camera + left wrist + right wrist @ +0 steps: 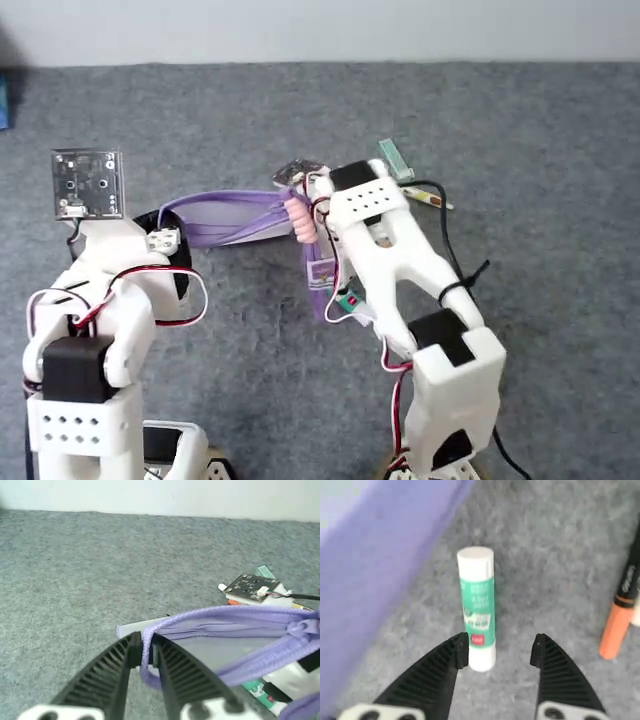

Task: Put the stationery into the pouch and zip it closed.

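Right wrist view has the right pincer [500, 652] spread wide about the glue stick [479, 607] on the tabletop [545, 540] beside the pouch [370, 555]; caught off-centre, it could roll free. The left pincer [145, 642] clenches the pouch's rim.

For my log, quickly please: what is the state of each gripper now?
Left gripper: shut on the pouch edge.
Right gripper: open over the glue stick, not gripping it.
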